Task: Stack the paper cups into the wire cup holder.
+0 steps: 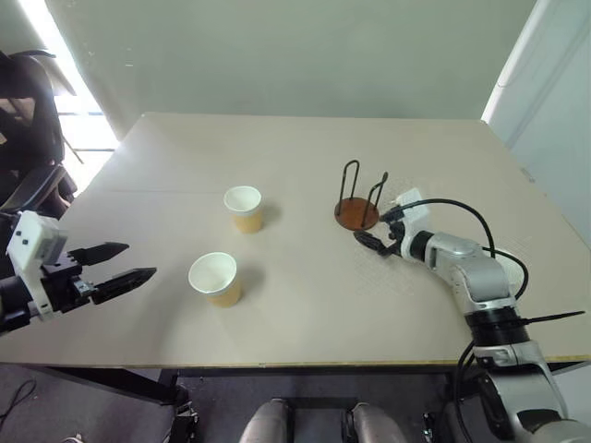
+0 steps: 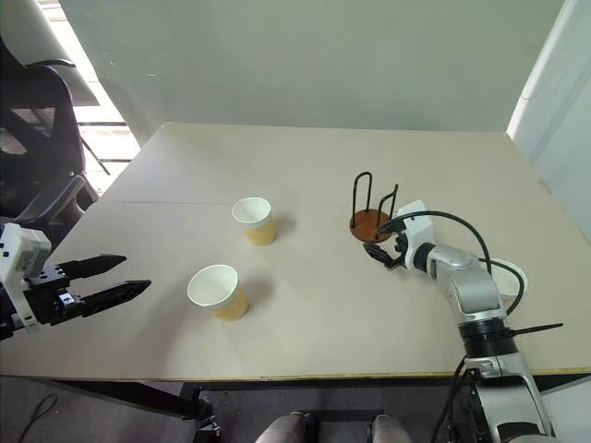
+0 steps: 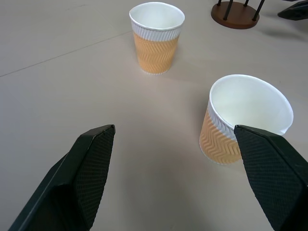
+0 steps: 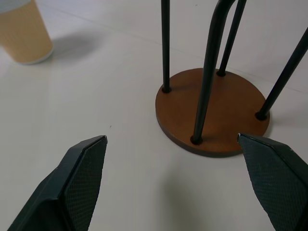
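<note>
Pale tabletop (image 1: 305,314): two upright paper cups (image 1: 214,278) left of centre, nearer cup ahead-right of the unclenched, empty left gripper (image 1: 129,263); wire cup holder (image 1: 358,197) sits empty just beyond the spread, empty right gripper (image 1: 377,229).

Silver arm (image 1: 476,277); black textured fingers (image 3: 91,163)

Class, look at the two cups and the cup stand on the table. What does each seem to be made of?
Cups: likely paper, matte, with a ribbed zigzag tan wall and white inside. Stand's base: probably wood, smooth reddish-brown. Its loops: thin black rods, seemingly coated metal.
</note>
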You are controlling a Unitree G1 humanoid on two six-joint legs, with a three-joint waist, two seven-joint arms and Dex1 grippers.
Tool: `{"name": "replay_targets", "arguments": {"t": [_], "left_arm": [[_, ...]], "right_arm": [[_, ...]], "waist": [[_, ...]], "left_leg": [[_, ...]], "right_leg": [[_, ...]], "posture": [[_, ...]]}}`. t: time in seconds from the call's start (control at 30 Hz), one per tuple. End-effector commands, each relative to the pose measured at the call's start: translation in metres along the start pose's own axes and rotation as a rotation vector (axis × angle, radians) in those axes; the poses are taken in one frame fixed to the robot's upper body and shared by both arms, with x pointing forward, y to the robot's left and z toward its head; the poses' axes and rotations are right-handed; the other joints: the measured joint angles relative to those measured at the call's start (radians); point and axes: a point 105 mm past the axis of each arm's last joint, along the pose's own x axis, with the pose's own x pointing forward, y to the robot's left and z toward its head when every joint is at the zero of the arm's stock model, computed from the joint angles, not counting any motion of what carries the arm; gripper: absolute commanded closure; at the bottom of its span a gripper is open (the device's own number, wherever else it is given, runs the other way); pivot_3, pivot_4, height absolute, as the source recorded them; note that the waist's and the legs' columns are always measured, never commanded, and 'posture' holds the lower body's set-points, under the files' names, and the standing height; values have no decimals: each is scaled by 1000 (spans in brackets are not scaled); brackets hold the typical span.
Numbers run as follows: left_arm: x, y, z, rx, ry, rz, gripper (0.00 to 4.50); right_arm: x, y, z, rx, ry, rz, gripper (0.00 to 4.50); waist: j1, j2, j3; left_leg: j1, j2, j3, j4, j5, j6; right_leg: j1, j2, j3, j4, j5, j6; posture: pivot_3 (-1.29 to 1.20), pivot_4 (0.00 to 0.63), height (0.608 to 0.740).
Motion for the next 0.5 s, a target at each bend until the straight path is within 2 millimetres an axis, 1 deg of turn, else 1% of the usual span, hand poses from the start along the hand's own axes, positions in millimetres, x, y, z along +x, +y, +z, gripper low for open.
{"name": "replay_targets", "arguments": {"t": [0.03, 0.13, 0.2, 0.27, 0.4, 0.5], "left_arm": [[1, -3, 8, 30, -21, -9, 252], [1, -4, 11, 31, -34, -15, 252], [0, -4, 13, 33, -45, -17, 252], [0, -5, 14, 31, -53, -20, 252], [0, -6, 14, 32, -58, -17, 252], [-2, -6, 13, 30, -58, -11, 225]], "right_arm": [[6, -2, 27, -41, -107, -46, 0], [12, 0, 38, -27, -162, -63, 0], [16, -3, 43, -23, -185, -85, 0], [19, -5, 46, -21, -198, -93, 0], [24, 2, 49, -14, -211, -49, 0], [24, -1, 48, -20, -208, -58, 607]], "waist": [[0, 0, 0], [0, 0, 0], [0, 0, 0], [0, 0, 0], [3, 0, 0], [3, 0, 0]], "left_leg": [[0, 0, 0, 0, 0, 0], [-1, 0, 0, 0, 0, 0], [-1, 0, 0, 0, 0, -1], [-1, 0, -1, 0, -1, -1], [-1, 0, -1, 0, -2, -2], [-2, 0, -2, 0, -2, -3]], "right_leg": [[0, 0, 0, 0, 0, 0], [-1, 0, 0, 0, 0, 0], [-1, 0, 0, 0, 1, 0], [-2, 0, 0, 0, 1, -1], [-2, 0, 0, 0, 1, -1], [-2, 0, 0, 0, 1, -1]], "posture": [[0, 150, 740], [0, 150, 740], [0, 150, 740], [0, 150, 740], [0, 150, 740], [0, 150, 740]]}}
